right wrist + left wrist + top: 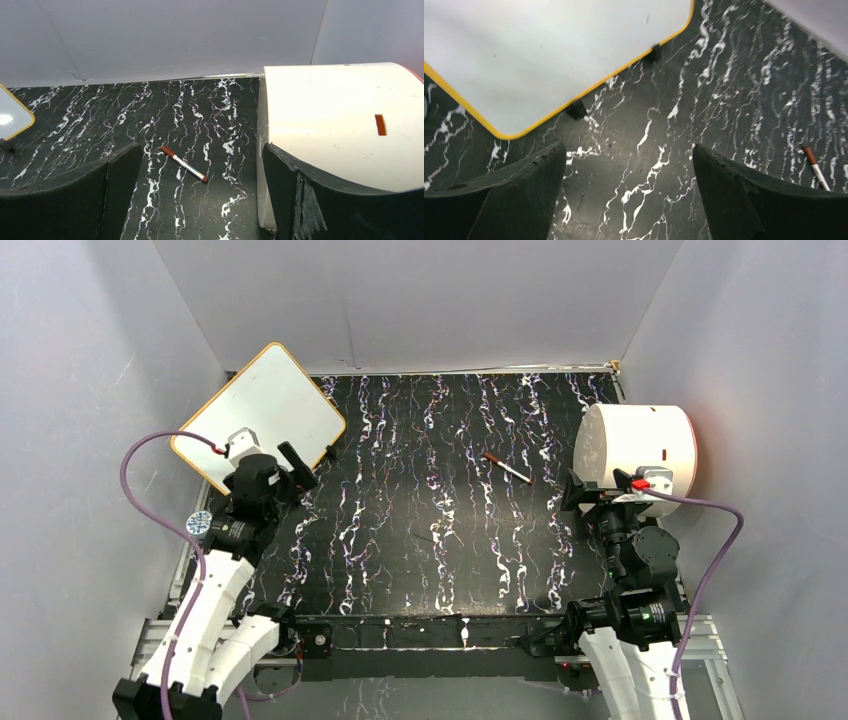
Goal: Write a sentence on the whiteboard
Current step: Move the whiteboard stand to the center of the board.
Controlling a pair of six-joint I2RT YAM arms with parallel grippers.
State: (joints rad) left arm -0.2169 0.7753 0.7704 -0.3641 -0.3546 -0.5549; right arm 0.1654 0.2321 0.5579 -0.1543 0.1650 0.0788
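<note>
Top cam: board (258,415) sits at the far-left corner of the desk (430,570), turned diagonal, its left corner up against the side wall. Can't tell if it lies flat or leans. The face is plain white w/ a thin orange-yellow rim. On the L wrist cam, two small black clips (576,109) show on the rim edge nearest the tool, touching the desk. L tool (303,466) hovers just beside the board's near-right edge. On its own cam, L tool (627,150) is spread wide w/ nothing btwn the fingers, only black-and-white marbled desk under the gap, and the board fills the upper left of that view. A marker (508,469) w/ a dark red cap lies loose on the desk right of centre, well apart from the board and nearer the R arm. It also shows at the right edge of the L wrist cam (815,168). R tool (573,496) is at the right side, just beside a big white cylinder (640,445) lying on its side. R wrist cam: R tool (201,150) is also wide apart and empty, the marker (183,164) on the desk btwn the two fingers, further out. The cylinder (345,120) is behind the right finger w/ a small orange slot on its skin.
</note>
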